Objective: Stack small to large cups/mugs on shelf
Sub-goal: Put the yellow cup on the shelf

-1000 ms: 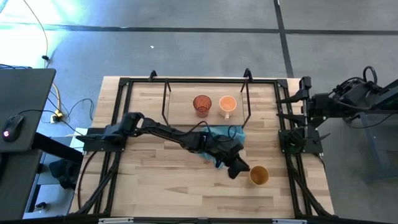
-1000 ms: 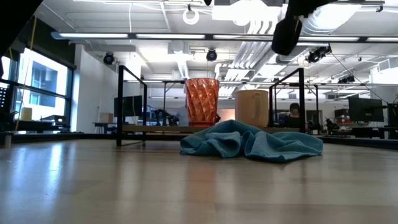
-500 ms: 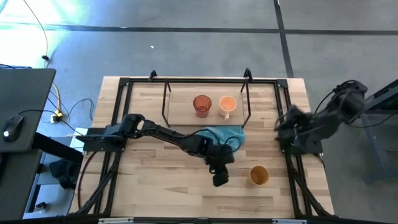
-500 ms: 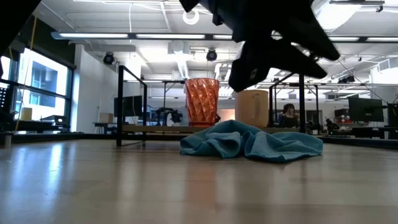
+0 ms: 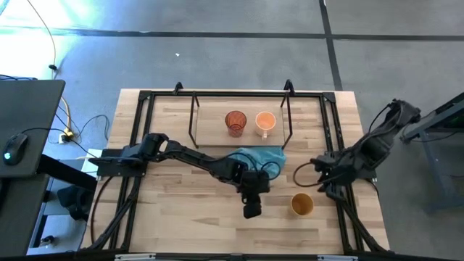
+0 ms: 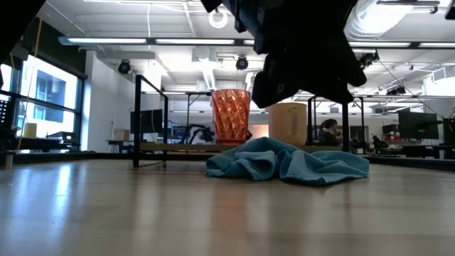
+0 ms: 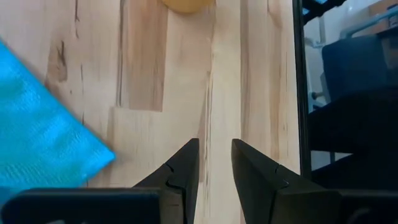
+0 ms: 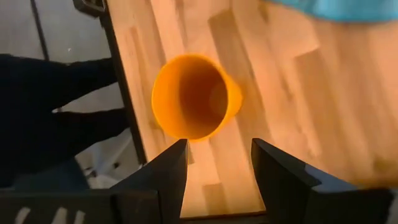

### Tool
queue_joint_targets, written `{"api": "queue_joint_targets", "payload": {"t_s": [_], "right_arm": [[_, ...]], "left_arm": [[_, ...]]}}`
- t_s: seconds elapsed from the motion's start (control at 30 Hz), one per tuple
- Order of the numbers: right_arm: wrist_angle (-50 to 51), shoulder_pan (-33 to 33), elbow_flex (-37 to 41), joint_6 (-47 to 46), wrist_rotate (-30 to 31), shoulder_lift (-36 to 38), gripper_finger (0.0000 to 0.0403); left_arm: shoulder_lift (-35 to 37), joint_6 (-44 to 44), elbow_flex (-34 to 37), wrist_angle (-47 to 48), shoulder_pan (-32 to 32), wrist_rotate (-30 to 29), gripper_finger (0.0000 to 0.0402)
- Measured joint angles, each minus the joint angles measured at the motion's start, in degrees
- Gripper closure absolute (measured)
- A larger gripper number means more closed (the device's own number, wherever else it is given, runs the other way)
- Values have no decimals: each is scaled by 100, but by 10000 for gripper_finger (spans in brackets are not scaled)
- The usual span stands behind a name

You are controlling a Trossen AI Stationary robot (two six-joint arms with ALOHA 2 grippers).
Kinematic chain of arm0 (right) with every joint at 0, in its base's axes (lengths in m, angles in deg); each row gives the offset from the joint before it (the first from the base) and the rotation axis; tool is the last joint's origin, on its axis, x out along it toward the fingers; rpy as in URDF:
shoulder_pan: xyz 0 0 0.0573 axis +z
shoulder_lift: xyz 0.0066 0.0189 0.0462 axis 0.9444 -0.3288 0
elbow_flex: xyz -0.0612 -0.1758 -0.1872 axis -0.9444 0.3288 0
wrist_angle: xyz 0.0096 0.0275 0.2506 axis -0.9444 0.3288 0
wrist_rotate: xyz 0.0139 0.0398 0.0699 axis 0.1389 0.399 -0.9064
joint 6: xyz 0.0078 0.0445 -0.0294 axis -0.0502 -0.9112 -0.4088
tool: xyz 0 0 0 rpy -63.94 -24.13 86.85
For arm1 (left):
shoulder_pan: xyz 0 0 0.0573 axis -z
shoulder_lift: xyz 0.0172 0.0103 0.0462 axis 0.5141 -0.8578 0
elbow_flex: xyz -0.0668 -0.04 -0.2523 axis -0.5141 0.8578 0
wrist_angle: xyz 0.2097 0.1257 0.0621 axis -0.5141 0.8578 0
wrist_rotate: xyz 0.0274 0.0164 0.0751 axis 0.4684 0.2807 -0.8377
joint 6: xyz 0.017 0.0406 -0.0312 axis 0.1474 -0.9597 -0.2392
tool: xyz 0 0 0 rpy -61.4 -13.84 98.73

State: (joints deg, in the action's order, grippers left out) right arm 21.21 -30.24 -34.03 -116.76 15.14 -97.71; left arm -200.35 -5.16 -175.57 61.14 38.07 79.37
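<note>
Red cup (image 5: 235, 122) and orange mug (image 5: 265, 122) on shelf (image 5: 210, 130); amber cup (image 5: 301, 204) upright on table.

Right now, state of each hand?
Left hand: open, empty, over bare table beside the blue cloth.
Right hand: open, empty, fingers aimed at the amber cup, not touching it.

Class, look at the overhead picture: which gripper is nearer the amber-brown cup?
Right. The right gripper hovers just beside the amber-brown cup, open toward it; the left gripper sits farther off on the cup's other side.
</note>
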Motion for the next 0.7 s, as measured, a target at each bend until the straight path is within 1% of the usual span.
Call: {"api": "queue_joint_targets", "payload": {"t_s": [0.1, 0.23, 0.37, 0.53, 0.6, 0.7], "right_arm": [[-292, 68, 275, -167, -279, 0, 234], [-522, 355, 645, -526, -531, 0, 234], [-1064, 688, 1025, -883, -494, 1, 234], [-2041, 941, 1567, -1148, -245, 0, 234], [-2239, 1031, 1756, -1263, -213, -18, 234], [-2281, 1174, 1922, -1406, -195, -61, 234]], "left_arm": [[13, -17, 0, 165, 2, 1, 318], [73, -81, -2, 411, 13, -169, 318], [162, -137, 0, 640, 11, -254, 318], [267, -201, 0, 976, 7, -292, 318], [350, -247, 2, 1190, 11, -296, 318], [432, -274, -3, 1275, 15, -320, 318]]}}
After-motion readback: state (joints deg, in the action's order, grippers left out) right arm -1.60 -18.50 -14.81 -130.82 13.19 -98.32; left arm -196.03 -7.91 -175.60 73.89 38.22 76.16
